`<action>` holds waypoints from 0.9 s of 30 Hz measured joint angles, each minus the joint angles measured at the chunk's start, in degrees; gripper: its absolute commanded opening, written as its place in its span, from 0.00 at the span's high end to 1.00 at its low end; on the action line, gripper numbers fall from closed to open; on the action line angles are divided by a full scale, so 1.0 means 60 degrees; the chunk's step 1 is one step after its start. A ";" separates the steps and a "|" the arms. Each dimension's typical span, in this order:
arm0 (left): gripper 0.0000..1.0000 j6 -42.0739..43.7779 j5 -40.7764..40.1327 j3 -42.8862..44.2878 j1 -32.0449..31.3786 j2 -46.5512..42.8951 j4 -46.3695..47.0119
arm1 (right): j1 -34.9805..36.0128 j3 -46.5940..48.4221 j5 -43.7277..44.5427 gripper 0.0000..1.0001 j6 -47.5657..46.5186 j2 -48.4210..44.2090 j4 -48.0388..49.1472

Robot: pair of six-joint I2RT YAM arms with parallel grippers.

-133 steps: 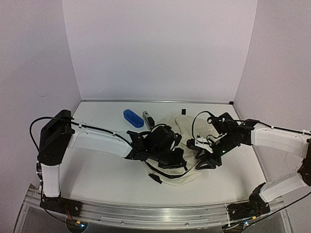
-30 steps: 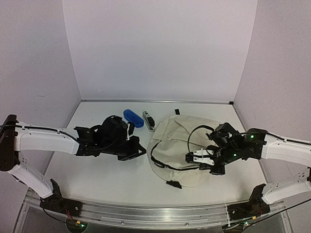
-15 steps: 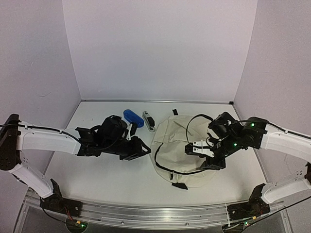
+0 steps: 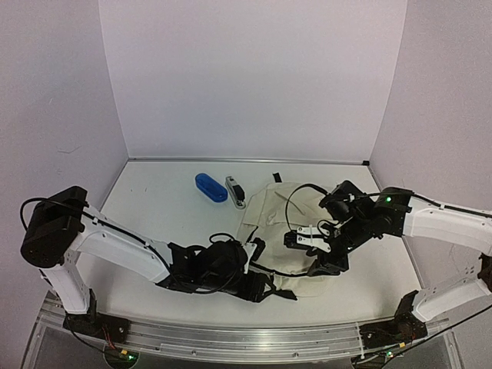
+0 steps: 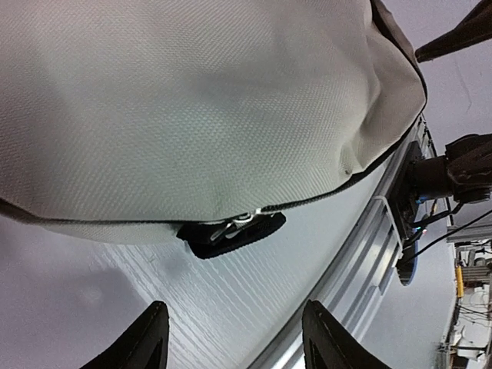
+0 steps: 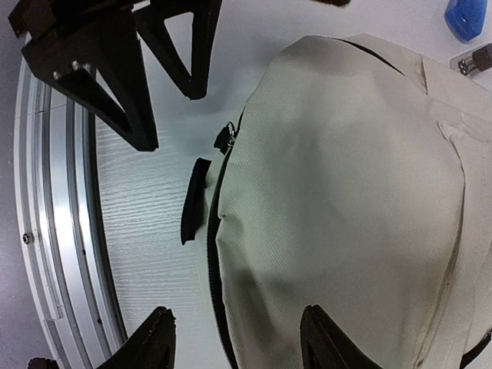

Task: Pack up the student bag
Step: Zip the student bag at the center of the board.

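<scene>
The student bag [image 4: 274, 221] is a cream fabric backpack lying flat at the middle right of the table, its black zipper line along the near edge. My left gripper [image 4: 265, 287] sits low at the bag's near edge. In the left wrist view it [image 5: 238, 346] is open over bare table, just short of a black strap tab [image 5: 231, 231] and zipper pull under the bag [image 5: 192, 100]. My right gripper [image 4: 317, 260] hovers over the bag's right part. In the right wrist view it [image 6: 240, 346] is open and empty above the bag [image 6: 346, 192] and its zipper.
A blue oval case [image 4: 211, 187] and a small silver-and-black item [image 4: 235, 192] lie behind the bag's left side. The aluminium rail [image 5: 384, 231] runs along the near table edge, close to the left gripper. White walls enclose the table.
The left gripper has gone from shut to open. The left arm moved from the bag's left side to the bag's near edge. The right gripper stayed nearly in place above the bag.
</scene>
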 measured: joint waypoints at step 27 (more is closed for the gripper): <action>0.61 0.2559 -0.2135 -0.0278 -0.0385 0.1206 0.3101 | 0.0000 0.0016 0.0055 0.44 0.0258 0.0282 0.0061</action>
